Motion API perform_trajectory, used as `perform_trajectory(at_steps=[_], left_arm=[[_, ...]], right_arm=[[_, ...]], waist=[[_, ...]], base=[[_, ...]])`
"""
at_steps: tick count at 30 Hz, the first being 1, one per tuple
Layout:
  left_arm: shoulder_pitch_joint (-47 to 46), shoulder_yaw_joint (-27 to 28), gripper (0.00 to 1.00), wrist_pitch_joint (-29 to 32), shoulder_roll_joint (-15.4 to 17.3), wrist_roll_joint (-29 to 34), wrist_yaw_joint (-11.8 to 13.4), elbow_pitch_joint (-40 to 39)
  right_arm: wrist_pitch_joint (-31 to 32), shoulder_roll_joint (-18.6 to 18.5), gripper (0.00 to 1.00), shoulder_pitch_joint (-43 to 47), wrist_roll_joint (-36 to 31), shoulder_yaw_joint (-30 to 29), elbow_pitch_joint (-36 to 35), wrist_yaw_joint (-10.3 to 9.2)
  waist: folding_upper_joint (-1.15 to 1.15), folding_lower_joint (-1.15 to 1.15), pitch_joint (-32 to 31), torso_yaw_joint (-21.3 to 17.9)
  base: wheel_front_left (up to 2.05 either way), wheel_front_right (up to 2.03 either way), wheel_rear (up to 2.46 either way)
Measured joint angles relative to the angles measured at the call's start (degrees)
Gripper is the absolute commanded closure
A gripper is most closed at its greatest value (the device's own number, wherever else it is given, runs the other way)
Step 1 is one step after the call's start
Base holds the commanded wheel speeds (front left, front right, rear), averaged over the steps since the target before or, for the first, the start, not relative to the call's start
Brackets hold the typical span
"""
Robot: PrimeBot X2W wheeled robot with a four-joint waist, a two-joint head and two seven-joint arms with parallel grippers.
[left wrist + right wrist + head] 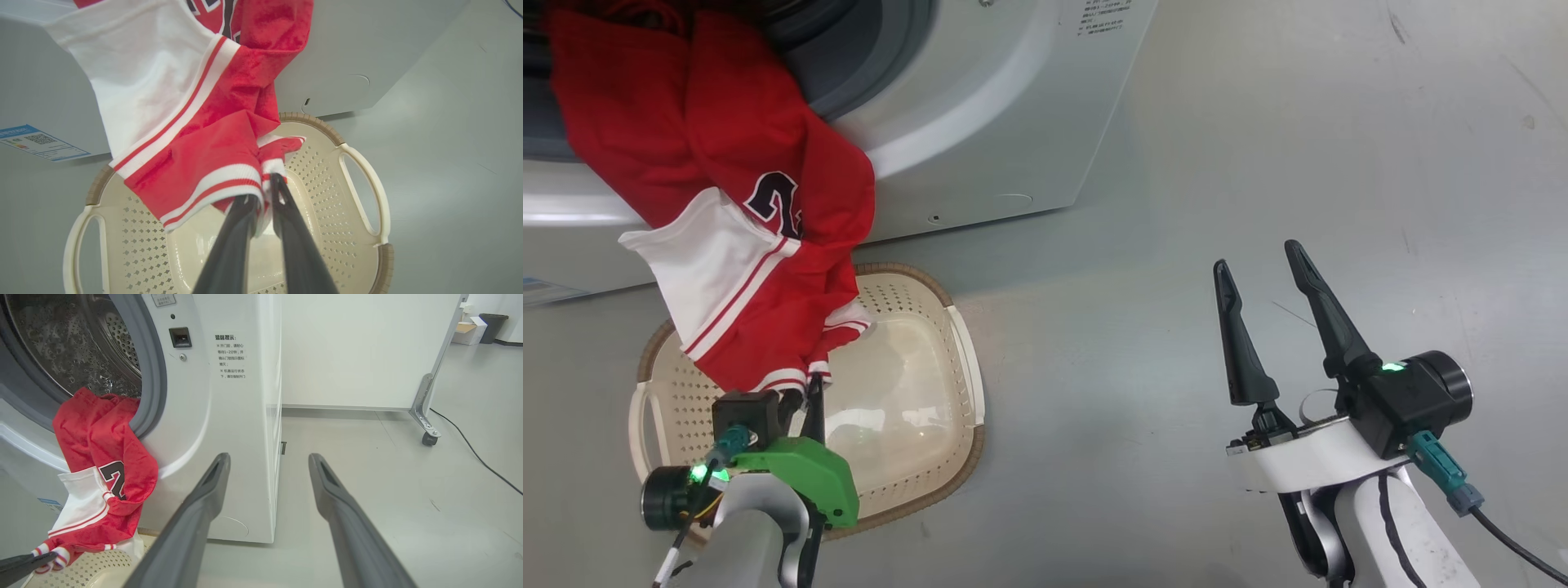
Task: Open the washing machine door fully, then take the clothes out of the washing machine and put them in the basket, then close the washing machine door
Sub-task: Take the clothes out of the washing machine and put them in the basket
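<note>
Floor (1258,122) pale grey, basket (915,384), wheeled partition (347,347)

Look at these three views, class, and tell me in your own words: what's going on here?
The robot is unloading laundry. Its left gripper is pinched on the white-trimmed hem of the clothes, a red garment trailing from the washing machine's open drum down over the basket on the floor. What shows of the basket's inside looks empty. The right gripper hangs open off to the side, holding nothing.
</note>
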Motion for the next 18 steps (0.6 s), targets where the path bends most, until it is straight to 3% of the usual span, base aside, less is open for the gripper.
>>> perform_trajectory(at_steps=[18], left_arm=[[-2.40, -0.47, 0.00, -2.93, -0.57, 0.65, -0.90, 3.00]], right_arm=[[0.00, 0.00, 0.00, -0.62, -0.01, -0.86, 1.77, -0.07]], waist=[[0.00, 0.00, -2.55, 2.65]], base=[[0.00, 0.00, 0.00]])
